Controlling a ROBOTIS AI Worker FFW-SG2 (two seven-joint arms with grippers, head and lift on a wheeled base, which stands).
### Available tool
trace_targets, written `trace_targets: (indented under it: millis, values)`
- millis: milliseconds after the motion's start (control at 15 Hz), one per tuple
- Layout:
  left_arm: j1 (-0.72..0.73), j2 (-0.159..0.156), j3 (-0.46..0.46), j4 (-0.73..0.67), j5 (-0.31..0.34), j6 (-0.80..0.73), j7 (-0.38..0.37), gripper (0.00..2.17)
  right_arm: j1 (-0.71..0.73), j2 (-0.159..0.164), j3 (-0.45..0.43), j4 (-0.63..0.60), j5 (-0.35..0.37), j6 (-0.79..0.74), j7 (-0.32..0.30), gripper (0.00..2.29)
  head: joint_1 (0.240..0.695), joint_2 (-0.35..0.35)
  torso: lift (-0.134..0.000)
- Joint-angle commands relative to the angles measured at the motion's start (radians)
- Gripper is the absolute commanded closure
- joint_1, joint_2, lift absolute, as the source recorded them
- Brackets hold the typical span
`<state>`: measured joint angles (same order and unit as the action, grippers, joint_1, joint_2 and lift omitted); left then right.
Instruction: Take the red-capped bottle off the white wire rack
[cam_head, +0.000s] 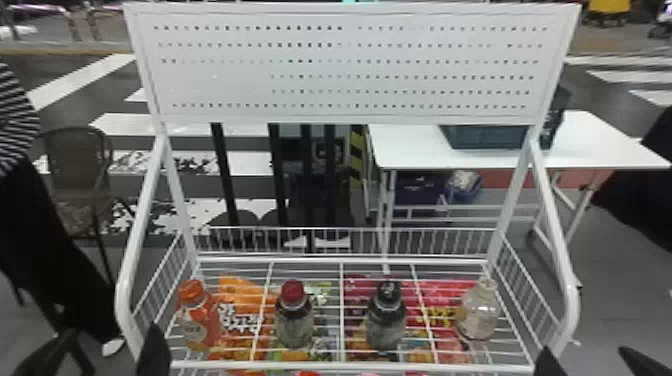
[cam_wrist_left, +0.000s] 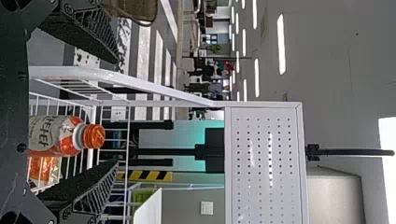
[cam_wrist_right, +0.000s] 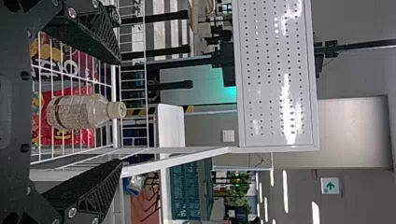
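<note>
Well, the red-capped bottle (cam_head: 294, 320) is standing upright on the white wire rack (cam_head: 123, 295), between the orange-capped bottle (cam_head: 198, 320) on the robot's left and the black-capped bottle (cam_head: 386, 320). A clear bottle (cam_head: 479, 312) with a pale cap stands beyond the black-capped one, near the rack's right side. Bright snack packets (cam_head: 240, 320) show through the wires under the bottles.

Both hands are released and empty: the left hand (cam_head: 113, 335) has its black fingers spread by the rack's left front, and the right hand (cam_head: 583, 352) gapes just as wide by the right front. Neither touches the red-capped bottle. A white panel (cam_head: 350, 52) dotted with holes tops the rack, and behind stands a white table (cam_head: 450, 159) with a dark crate (cam_head: 487, 137) on it.
</note>
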<state>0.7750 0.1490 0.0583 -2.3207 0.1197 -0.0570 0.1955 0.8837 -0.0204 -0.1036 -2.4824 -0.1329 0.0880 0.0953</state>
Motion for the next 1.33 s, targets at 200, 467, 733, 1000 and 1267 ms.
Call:
trace_targets:
  millis: [200,467,733,1000,1267]
  values:
    - [0.016,-0.006,0.078,0.001,0.086,0.001,-0.059,0.13,-0.008,-0.016,0.008,0.013,0.009,-0.015,0.008,0.14,0.499,0.0,0.0]
    - [0.018,-0.019,0.071,0.011,0.055,-0.002,-0.056,0.12,-0.011,-0.024,0.002,0.019,0.01,-0.009,0.008,0.13,0.499,0.0,0.0]
    - [0.015,-0.02,0.058,0.007,0.041,-0.002,-0.064,0.12,-0.011,-0.029,-0.001,0.016,0.013,-0.006,0.009,0.14,0.499,0.0,0.0]
    - [0.012,-0.02,0.055,0.011,0.037,-0.011,-0.064,0.12,-0.008,-0.027,0.002,0.01,0.022,-0.009,0.009,0.14,0.499,0.0,0.0]
    - [0.015,-0.02,0.041,0.011,0.037,-0.011,-0.065,0.12,0.005,-0.027,0.001,0.005,0.021,-0.015,0.009,0.14,0.499,0.0,0.0]
